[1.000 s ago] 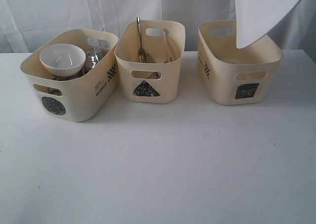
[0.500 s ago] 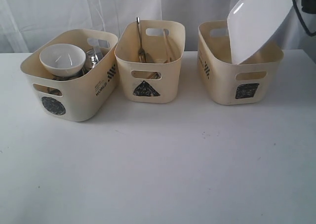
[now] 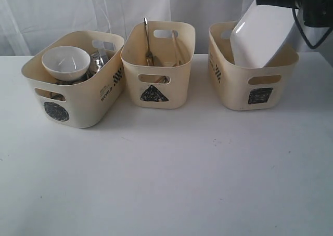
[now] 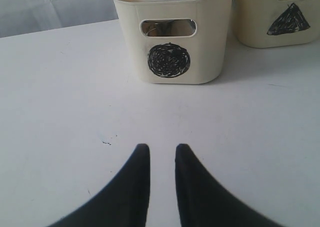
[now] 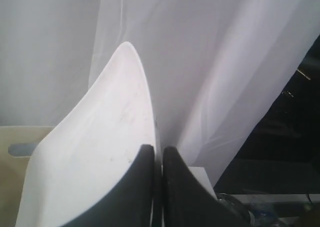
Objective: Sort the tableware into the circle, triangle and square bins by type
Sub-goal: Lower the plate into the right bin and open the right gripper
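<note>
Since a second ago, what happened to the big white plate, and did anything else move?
The white plate came down and leftward, from above the square bin to dipping into it, tilted, with its lower edge inside. The right claw stays clamped on its upper edge; nothing was let go. The circle bin with its white bowl and the triangle bin with its cutlery did not move.
</note>
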